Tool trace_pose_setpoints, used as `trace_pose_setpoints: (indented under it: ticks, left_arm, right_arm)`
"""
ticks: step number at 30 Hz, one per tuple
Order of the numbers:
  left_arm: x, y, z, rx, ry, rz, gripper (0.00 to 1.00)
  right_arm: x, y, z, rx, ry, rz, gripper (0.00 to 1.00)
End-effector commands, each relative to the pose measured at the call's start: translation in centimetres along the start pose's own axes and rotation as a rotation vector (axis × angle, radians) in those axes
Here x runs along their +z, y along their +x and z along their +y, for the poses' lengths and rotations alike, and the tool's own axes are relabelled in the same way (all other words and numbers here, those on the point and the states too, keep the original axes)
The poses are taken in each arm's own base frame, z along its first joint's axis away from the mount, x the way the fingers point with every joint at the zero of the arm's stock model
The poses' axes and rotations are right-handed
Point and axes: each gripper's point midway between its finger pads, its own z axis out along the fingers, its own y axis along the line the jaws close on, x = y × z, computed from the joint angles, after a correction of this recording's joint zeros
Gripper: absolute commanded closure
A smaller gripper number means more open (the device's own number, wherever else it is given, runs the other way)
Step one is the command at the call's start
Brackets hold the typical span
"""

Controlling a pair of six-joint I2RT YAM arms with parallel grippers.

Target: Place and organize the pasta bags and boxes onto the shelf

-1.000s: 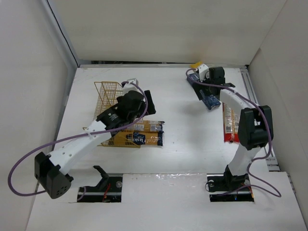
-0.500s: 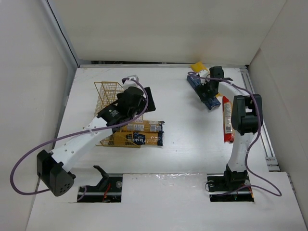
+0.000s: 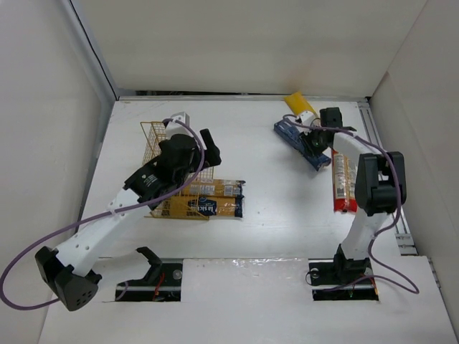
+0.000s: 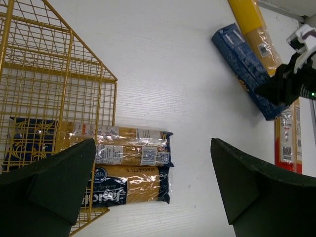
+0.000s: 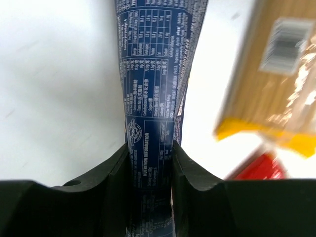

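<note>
Shelf (image 4: pixel 59 79): far-left on the bench (image 3: pixel 272 193), packs (image 4: pixel 133 163) poking out; we fear a clash on entry.
Blue box (image 5: pixel 155 74): far right, right pincer (image 5: pixel 150 148) clamps near one end; may sag, slip.
Yellow bag (image 5: pixel 276 74): just beside, could drag.
Left pincer (image 4: pixel 153 148): wide, empty.

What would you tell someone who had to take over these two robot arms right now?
Left end effector: open, empty, hovering over the spaghetti packs by the shelf.
Right end effector: shut on the dark blue pack, at the far right.
Done so far: at least two spaghetti packs lie with one end within the shelf's wire frame, the other end sticking out.
Yellow bag and red-orange pack lie loose near the right arm.
To do: bring the dark blue, yellow and red-orange packs to the shelf, then tidy all.
</note>
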Motion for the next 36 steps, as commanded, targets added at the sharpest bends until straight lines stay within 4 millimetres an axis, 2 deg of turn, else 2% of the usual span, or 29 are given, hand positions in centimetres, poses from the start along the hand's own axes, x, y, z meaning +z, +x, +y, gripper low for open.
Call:
trace_pose_setpoints:
  ticks: [1, 2, 4, 5, 7, 9, 11, 12, 14, 15, 18, 20, 26, 32, 36]
  left_arm:
    - [-1.4, -0.6, 1.0, -0.038, -0.004, -0.042, 0.0]
    - [-1.6, -0.6, 1.2, -0.039, -0.002, -0.044, 0.0]
    - [-1.7, 0.2, 1.8, -0.047, -0.008, -0.037, 0.0]
    - [-2.1, -0.2, 1.7, -0.06, 0.009, -0.058, 0.0]
    - [-1.8, 0.8, 1.8, -0.056, 0.021, -0.039, 0.0]
    - [-2.0, 0.9, 1.9, -0.065, 0.022, -0.04, 0.0]
    - [-2.0, 1.0, 1.8, -0.065, 0.03, -0.033, 0.0]
    - [-2.2, 1.1, 1.9, -0.06, 0.023, -0.024, 0.0]
    - [-2.2, 1.3, 2.1, -0.057, 0.018, -0.018, 0.0]
    - [-2.2, 1.3, 2.1, -0.057, 0.018, -0.018, 0.0]
    - [-2.5, 1.0, 2.0, -0.07, 0.024, -0.025, 0.0]
    - [-2.5, 1.0, 2.0, -0.07, 0.024, -0.025, 0.0]
    - [-2.9, 1.0, 2.1, -0.084, 0.031, -0.033, 0.0]
    - [-2.8, 1.0, 2.1, -0.08, 0.025, -0.026, 0.0]
    - [-2.5, 1.2, 2.2, -0.066, 0.019, -0.019, 0.0]
  right_arm:
    - [-5.1, -6.8, 2.4, -0.105, -0.045, -0.264, 0.92]
    - [-6.6, -7.3, 3.1, -0.14, -0.035, -0.298, 0.93]
    - [-7.8, -7.8, 4.6, -0.16, -0.029, -0.312, 0.97]
    - [-8.0, -8.2, 6.3, -0.187, -0.052, -0.312, 0.99]
    - [-9.1, -8.7, 7.9, -0.216, -0.05, -0.32, 0.99]
    - [-9.0, -8.9, 10.8, -0.26, -0.102, -0.335, 1.0]
    - [-9.5, -9.7, 12.4, -0.292, -0.117, -0.368, 1.0]
    - [-9.4, -10.2, 14.1, -0.32, -0.147, -0.388, 1.0]
    - [-10.1, -11.6, 15.8, -0.369, -0.169, -0.465, 1.0]
    - [-10.5, -12.5, 17.8, -0.409, -0.219, -0.505, 1.0]
    - [-10.6, -13.9, 20.4, -0.513, -0.258, -0.577, 1.0]
    - [-9.6, -13.4, 22.5, -0.554, -0.308, -0.563, 1.0]
    - [-9.9, -14.7, 25.8, -0.635, -0.401, -0.649, 1.0]
    - [-7.9, -14.6, 27.4, -0.654, -0.449, -0.63, 1.0]
    - [-7.5, -16.2, 29.0, -0.701, -0.49, -0.67, 1.0]
